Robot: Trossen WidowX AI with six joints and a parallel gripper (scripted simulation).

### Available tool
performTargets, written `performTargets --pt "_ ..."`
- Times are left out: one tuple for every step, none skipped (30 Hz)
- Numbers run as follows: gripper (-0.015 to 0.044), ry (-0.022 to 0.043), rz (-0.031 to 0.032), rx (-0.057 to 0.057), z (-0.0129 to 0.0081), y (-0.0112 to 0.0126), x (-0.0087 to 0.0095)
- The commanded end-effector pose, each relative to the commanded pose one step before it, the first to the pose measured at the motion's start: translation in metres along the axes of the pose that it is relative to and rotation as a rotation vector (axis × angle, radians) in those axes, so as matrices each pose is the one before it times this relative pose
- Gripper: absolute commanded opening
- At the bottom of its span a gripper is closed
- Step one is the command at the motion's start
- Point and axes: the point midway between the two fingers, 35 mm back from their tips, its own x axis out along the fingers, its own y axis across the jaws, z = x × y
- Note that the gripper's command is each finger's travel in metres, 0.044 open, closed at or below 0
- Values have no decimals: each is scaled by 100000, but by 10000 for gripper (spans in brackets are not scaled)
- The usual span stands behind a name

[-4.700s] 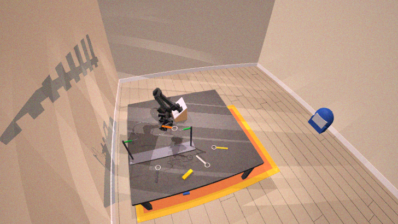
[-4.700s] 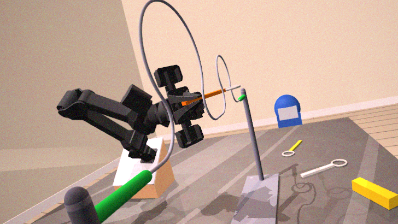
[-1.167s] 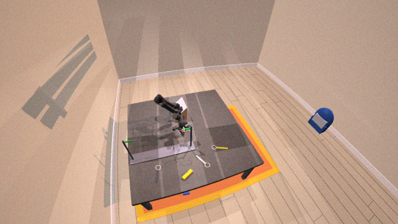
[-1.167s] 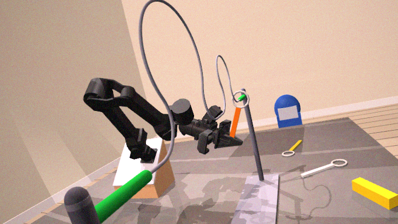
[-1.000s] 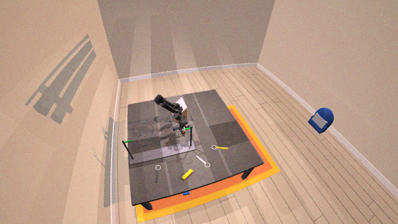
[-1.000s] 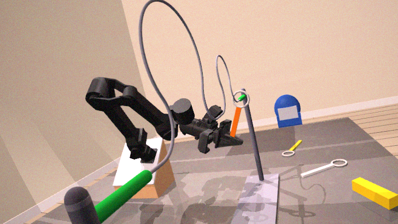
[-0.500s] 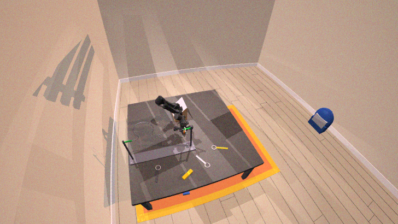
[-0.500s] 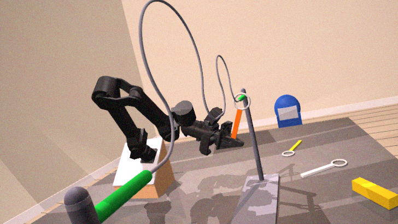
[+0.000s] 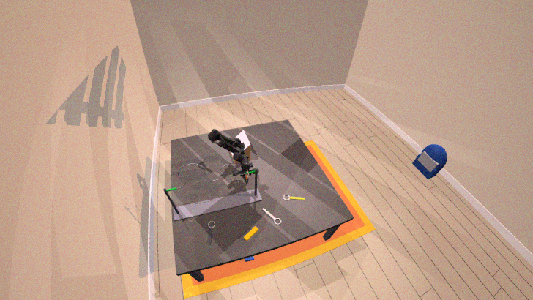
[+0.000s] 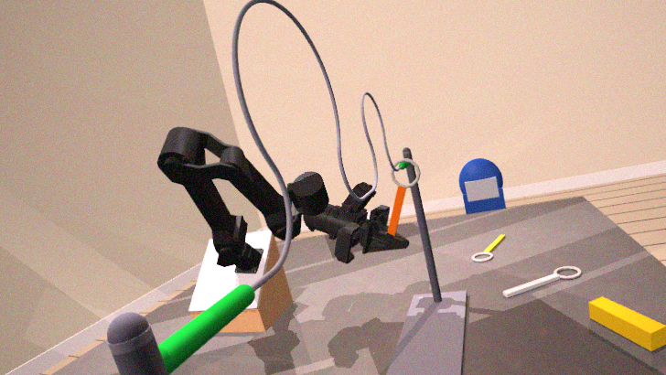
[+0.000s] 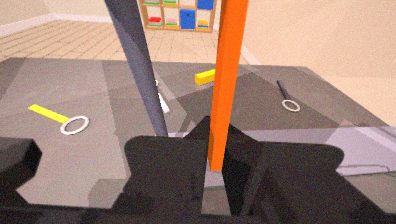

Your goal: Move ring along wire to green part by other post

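Starting at the left of the exterior view, a dark post (image 10: 130, 342) is cut off by the lower frame edge, so its foot is out of sight. A green sleeve (image 10: 207, 320) runs from it up to the thin grey wire (image 10: 298, 51), which loops high and then loops again, smaller, farther right. The large loop passes in front of the black arm (image 10: 219, 186) and hides part of its forearm. The arm stands on a white-topped block (image 10: 219, 283), whose near lower corner is covered by the green sleeve.

Right of the arm, the claw (image 10: 389, 235) is clenched on the lower end of the orange handle (image 10: 396, 209). The wrist view confirms this: the handle (image 11: 227, 85) drops between the dark fingers, though its top and the ring are cut off above the frame. In the exterior view the ring (image 10: 405, 173) sits around the short green piece beside the far post (image 10: 422, 223), which stands on a grey base plate (image 10: 433, 335). Whether the ring touches the green or the post cannot be told.

On the dark surface (image 10: 535, 223) to the right lie a yellow-handled ring (image 10: 488, 249), a white-handled ring (image 10: 542, 279) and a yellow block (image 10: 627, 322), partly cropped. In the top view these details are too small to resolve.
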Motion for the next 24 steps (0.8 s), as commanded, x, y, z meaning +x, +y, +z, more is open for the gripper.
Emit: performTargets --pt "-150 -155 213 -311 -16 38 -11" --pt "-150 0 0 0 0 0 0" --pt "-150 0 0 0 0 0 0" --pt "-150 0 0 0 0 0 0" --pt "-124 158 -212 310 12 -38 12" --pt "-97 0 0 0 0 0 0" --pt "-71 0 0 0 0 0 0" --pt "-45 0 0 0 0 0 0" --pt "-19 0 0 0 0 0 0" --pt "7 0 0 0 0 0 0" --pt "34 0 0 0 0 0 0" --pt "60 0 0 0 0 0 0" --pt "86 0 0 0 0 0 0" --pt "113 0 0 0 0 0 0" --pt "139 3 8 -2 8 4 -68" --pt "160 6 16 -4 15 8 -139" --pt "160 8 22 -6 19 10 -194" --pt "160 10 28 -9 22 13 -251" --pt "160 11 34 -12 23 14 -312" --pt "160 11 39 -16 22 15 -375" --pt "160 10 42 -20 16 15 -422" --pt "160 8 41 -23 7 13 -438" --pt "160 6 38 -25 -2 10 -438" --pt "160 3 35 -27 -12 7 -436"
